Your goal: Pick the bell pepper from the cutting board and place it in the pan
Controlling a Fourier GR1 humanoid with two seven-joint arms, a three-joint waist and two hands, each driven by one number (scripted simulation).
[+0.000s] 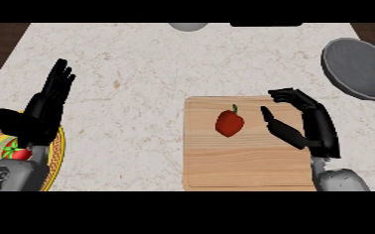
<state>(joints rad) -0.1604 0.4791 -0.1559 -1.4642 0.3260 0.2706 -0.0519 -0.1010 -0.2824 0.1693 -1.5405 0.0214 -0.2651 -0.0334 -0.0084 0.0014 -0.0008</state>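
Head view: the red bell pepper (230, 123) lies on the wooden cutting board (249, 168), untouched. The right hand (304, 124) hovers just beside it, fingers and thumb parted, holding nothing. The left hand (45, 106) rests spread at the left. The grey pan (351, 69) sits far right.

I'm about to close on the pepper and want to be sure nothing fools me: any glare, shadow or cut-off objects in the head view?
Head view: even lighting, no glare on the counter; the bell pepper shows plainly on the cutting board, unshadowed, beside the open right hand; the pan is cut off by the right edge; the left hand partly hides a plate.
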